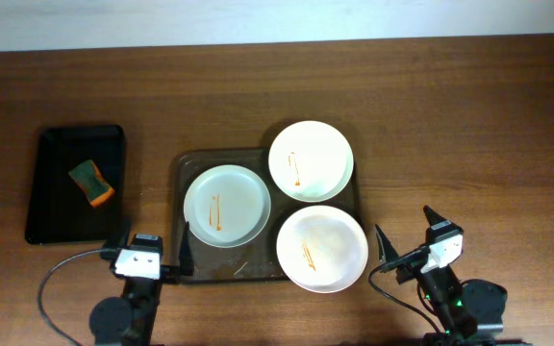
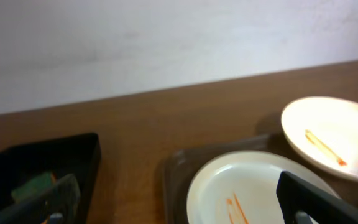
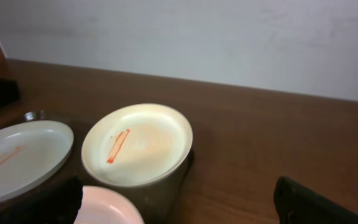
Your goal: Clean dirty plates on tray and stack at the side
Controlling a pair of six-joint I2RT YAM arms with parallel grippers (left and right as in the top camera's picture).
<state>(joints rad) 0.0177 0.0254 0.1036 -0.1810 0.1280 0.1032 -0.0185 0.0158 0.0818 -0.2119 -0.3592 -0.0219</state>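
Three white plates with orange sauce streaks sit on the dark brown tray point(image 1: 183, 165): one at the left point(image 1: 226, 206), one at the back right point(image 1: 311, 160), one at the front right point(image 1: 321, 248). The right two overhang the tray's rim. My left gripper point(image 1: 155, 252) is open and empty at the tray's front left corner; in the left wrist view point(image 2: 179, 211) the left plate point(image 2: 247, 186) lies between its fingers. My right gripper point(image 1: 409, 237) is open and empty, just right of the front right plate; the right wrist view point(image 3: 179, 205) shows the back right plate point(image 3: 138, 144).
A smaller black tray point(image 1: 51, 183) at the left holds a green and orange sponge point(image 1: 91, 183). It also shows in the left wrist view point(image 2: 48, 162). A pale wall runs along the table's far edge.
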